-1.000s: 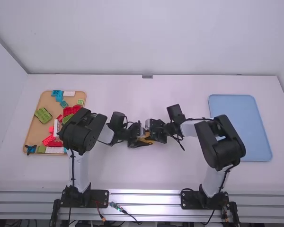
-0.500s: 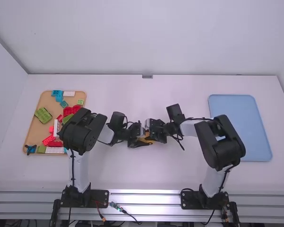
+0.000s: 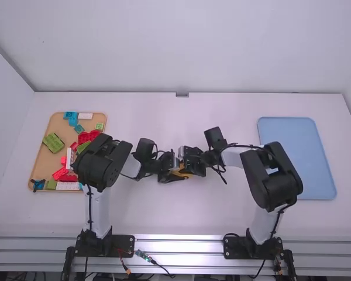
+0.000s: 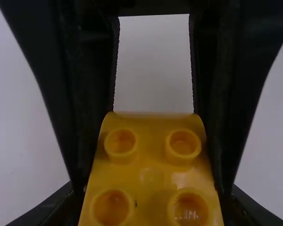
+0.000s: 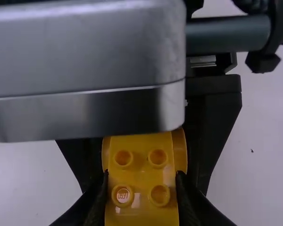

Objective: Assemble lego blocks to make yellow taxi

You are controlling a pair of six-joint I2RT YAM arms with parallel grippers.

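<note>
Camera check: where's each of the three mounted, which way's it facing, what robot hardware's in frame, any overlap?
High: above and behind the bases, facing forward and down at the white table; left arm and right arm visible.
Left wrist: on the left arm, along the left gripper towards the right gripper; fingers of both visible.
Right wrist: on the right arm, facing the left gripper; fingers of both visible.
Wrist views share the grippers and yellow studded bricks.

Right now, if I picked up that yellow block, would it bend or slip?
The yellow block would probably feel stiff, since its edges look straight. Its shiny surface hints it could be a little slippery, though the raised studs might help your grip.
</note>
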